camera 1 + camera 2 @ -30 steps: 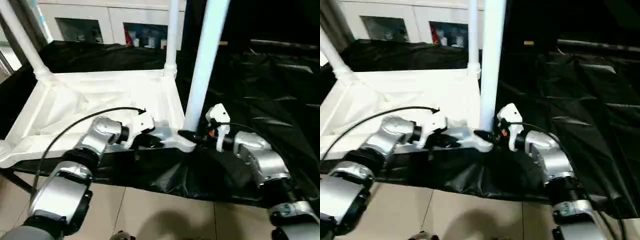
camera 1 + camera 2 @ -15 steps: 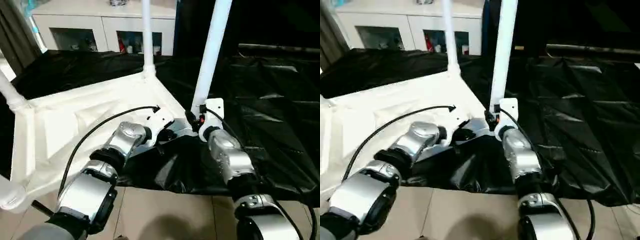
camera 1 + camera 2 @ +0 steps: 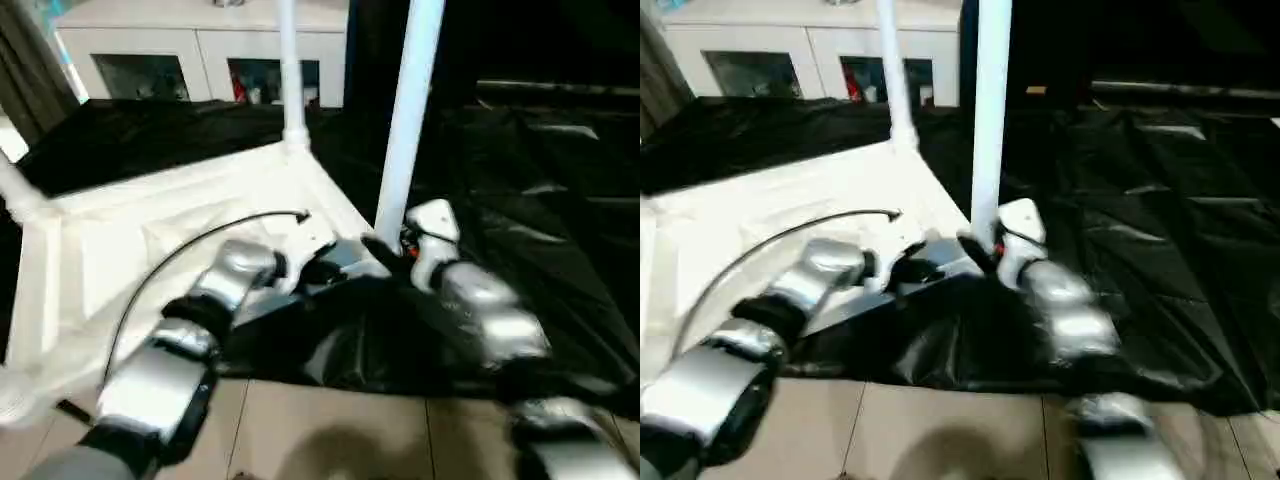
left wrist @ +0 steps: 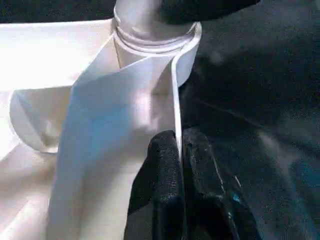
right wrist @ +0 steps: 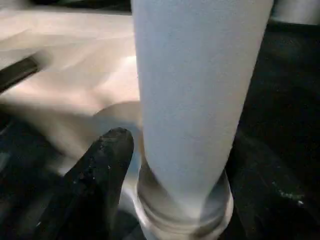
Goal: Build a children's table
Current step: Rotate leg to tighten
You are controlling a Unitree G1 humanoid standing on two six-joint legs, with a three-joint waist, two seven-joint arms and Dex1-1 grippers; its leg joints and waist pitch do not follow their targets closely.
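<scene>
The children's table top [image 3: 150, 250] lies upside down on black cloth, ribbed underside up. One white leg [image 3: 405, 110] stands in the near right corner socket [image 4: 155, 35]. Another leg [image 3: 290, 70] rises at the far corner and a third [image 3: 18, 190] at the left. My left gripper [image 4: 178, 145] is shut on the thin rim beside that near socket. My right gripper [image 3: 378, 245] is at the base of the near leg [image 5: 200, 100]. One black finger [image 5: 102, 165] stands a narrow gap off the tube, and the other is on its far side, dark and blurred.
Crumpled black cloth [image 3: 520, 200] covers the work surface to the right and behind. A white cabinet [image 3: 200, 60] stands at the back. The tiled floor [image 3: 330, 430] lies below the front edge. A black cable [image 3: 200, 245] arcs over my left forearm.
The right gripper has loosened off the near leg and its forearm has swung out to the right. The left gripper still pinches the rim. The camera has shifted.
</scene>
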